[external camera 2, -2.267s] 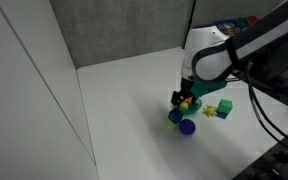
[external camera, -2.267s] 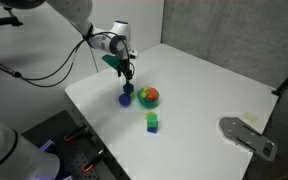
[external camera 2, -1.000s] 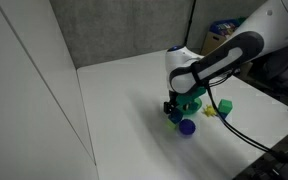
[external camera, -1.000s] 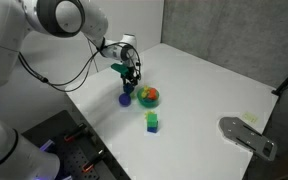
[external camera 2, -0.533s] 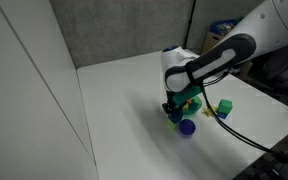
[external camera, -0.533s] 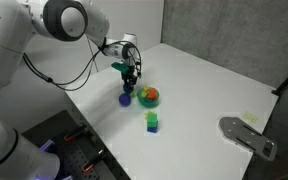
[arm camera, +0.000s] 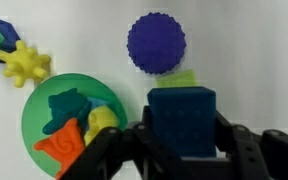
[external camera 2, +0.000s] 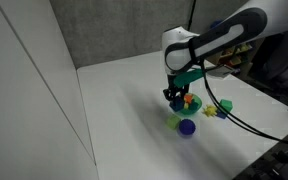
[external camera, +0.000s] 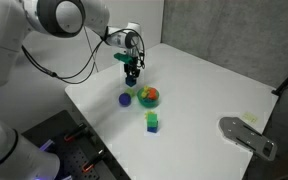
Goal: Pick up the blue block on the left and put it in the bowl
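The dark blue block (arm camera: 182, 122) fills the gap between my gripper's (arm camera: 182, 135) two black fingers, which are shut on its sides. In both exterior views the gripper (external camera: 132, 74) (external camera 2: 176, 97) hangs above the table with the blue block (external camera: 132, 79) in it, a little behind the purple ball. In the wrist view the bowl (arm camera: 36, 108) has a green rim and holds orange, teal and yellow pieces; it lies to the left of the block. From outside, the bowl (external camera: 148, 96) (external camera 2: 191, 103) stands on the white table just beside the gripper.
A bumpy purple-blue ball (arm camera: 156, 42) (external camera: 125, 98) (external camera 2: 187, 127) lies on the table close to the gripper. A yellow jack (arm camera: 25, 64) and a joined blue and green block (external camera: 152, 121) are near the bowl. A grey plate (external camera: 246, 135) sits near the table's far corner.
The gripper has shut on the blue block and risen with it off the table, away from the purple ball. The bowl and ball have stayed put.
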Controlling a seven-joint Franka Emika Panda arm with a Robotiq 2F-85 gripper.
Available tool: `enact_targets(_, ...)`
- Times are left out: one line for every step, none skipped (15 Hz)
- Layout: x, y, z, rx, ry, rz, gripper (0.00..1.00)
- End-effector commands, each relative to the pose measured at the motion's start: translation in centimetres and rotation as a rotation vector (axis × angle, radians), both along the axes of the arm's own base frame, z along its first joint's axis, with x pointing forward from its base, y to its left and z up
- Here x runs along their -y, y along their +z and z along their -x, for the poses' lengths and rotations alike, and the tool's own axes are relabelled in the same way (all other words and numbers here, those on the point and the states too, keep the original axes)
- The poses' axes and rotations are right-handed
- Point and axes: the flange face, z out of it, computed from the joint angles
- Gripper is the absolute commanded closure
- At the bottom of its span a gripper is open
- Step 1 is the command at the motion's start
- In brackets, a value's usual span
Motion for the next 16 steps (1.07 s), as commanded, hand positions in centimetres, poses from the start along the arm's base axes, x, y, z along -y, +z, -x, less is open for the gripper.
enact_targets(3.4, 2.0, -1.3, -0.012, -0.072, 0.006, 0.69)
enact_targets(4.6, 2.0, -1.8, -0.012, -0.091, 0.011, 0.69)
enact_targets(5.6, 2.1, -2.1, -0.01, -0.108, 0.015, 0.69)
enact_targets(6.8, 2.1, -2.5, -0.006, -0.126, 0.025, 0.69)
enact_targets(7.8, 2.0, -2.8, -0.003, -0.142, 0.032, 0.69)
enact_targets(8.9, 1.9, -3.1, 0.001, -0.159, 0.037, 0.69)
enact_targets(9.9, 1.7, -3.3, 0.006, -0.175, 0.043, 0.69)
enact_targets(10.6, 1.6, -3.5, 0.008, -0.187, 0.048, 0.69)
enact_targets(11.2, 1.3, -3.7, 0.013, -0.195, 0.058, 0.69)
enact_targets(11.7, 1.1, -3.8, 0.019, -0.198, 0.07, 0.69)
enact_targets(12.0, 0.8, -3.9, 0.022, -0.203, 0.078, 0.69)
enact_targets(12.3, 0.4, -3.9, 0.026, -0.205, 0.091, 0.69)
enact_targets(12.5, 0.1, -4.0, 0.025, -0.207, 0.102, 0.69)
enact_targets(12.5, -0.4, -3.9, 0.021, -0.21, 0.111, 0.69)
enact_targets(12.5, -0.8, -3.9, 0.017, -0.209, 0.118, 0.69)
enact_targets(12.4, -1.2, -3.8, 0.014, -0.204, 0.125, 0.69)
